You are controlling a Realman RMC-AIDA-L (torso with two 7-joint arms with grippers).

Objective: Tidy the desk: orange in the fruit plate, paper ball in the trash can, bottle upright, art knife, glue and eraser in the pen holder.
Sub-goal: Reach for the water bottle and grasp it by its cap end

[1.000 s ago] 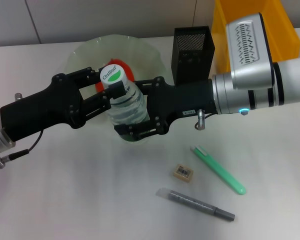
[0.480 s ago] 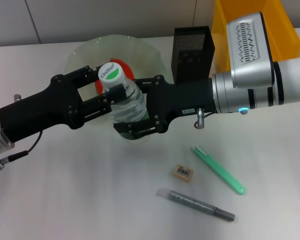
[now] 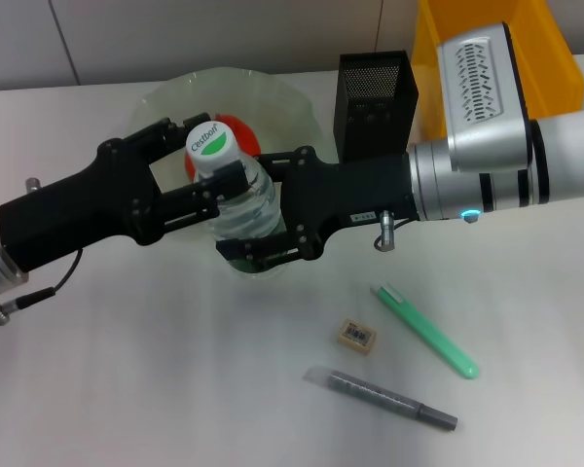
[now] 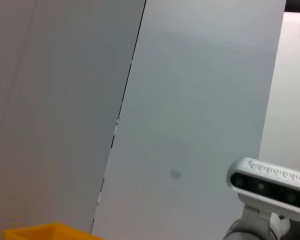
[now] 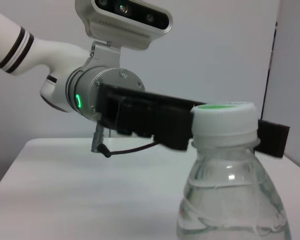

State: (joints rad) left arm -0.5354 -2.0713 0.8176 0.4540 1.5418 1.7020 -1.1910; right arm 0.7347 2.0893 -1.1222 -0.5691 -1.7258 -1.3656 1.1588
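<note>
The clear water bottle [image 3: 245,206] with a white and green cap stands nearly upright at the front rim of the green glass fruit plate [image 3: 165,97]. It also shows in the right wrist view [image 5: 230,200]. My right gripper [image 3: 245,212] is shut on the bottle's body. My left gripper [image 3: 210,154] is open, with its fingers on either side of the cap. The orange [image 3: 236,129] lies in the plate behind the bottle. On the table in front lie the eraser [image 3: 356,336], the green art knife [image 3: 426,332] and the grey glue stick [image 3: 382,397]. The paper ball is out of view.
The black mesh pen holder [image 3: 376,92] stands at the back, right of the plate. A yellow bin [image 3: 555,49] stands at the back right, partly behind my right arm. The left wrist view shows only a wall, a corner of the yellow bin and the right arm's camera [image 4: 270,182].
The bottle's cap has stayed in about the same place, as have both grippers. The items on the table have not moved.
</note>
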